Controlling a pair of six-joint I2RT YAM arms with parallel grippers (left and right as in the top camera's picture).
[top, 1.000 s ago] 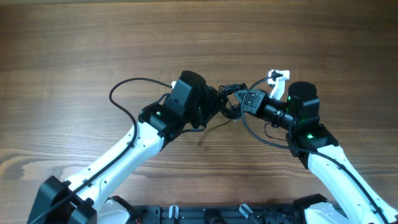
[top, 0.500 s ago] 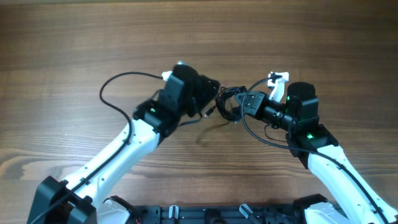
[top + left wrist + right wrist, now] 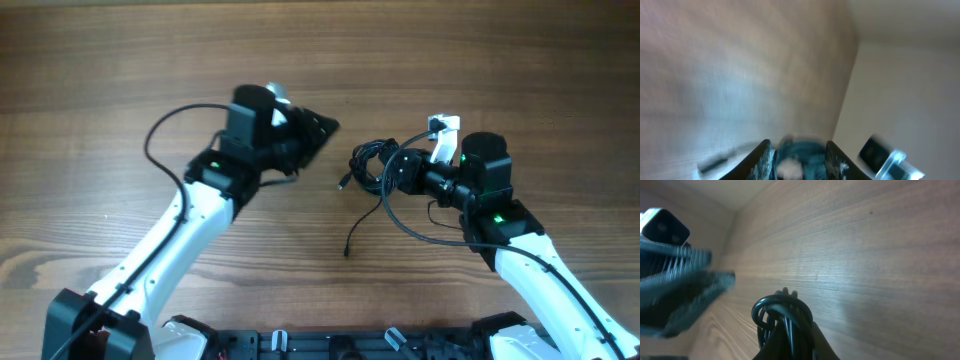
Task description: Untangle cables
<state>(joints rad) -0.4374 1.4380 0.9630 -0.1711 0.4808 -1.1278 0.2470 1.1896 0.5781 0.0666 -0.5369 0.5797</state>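
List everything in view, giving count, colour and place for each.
table: one, brown wood, fills the overhead view.
cables: one tangled bundle, strand count unclear, black, near the middle of the view at the right gripper; one loose end trails toward the robot's side.
arm cables: two thicker loops, black, one beside each arm.
arms: two, white with black joints, reaching in from the near edge.
left gripper: one, black, left of the bundle and apart from it; open or shut unclear.
right gripper: one, black, shut on the cables.
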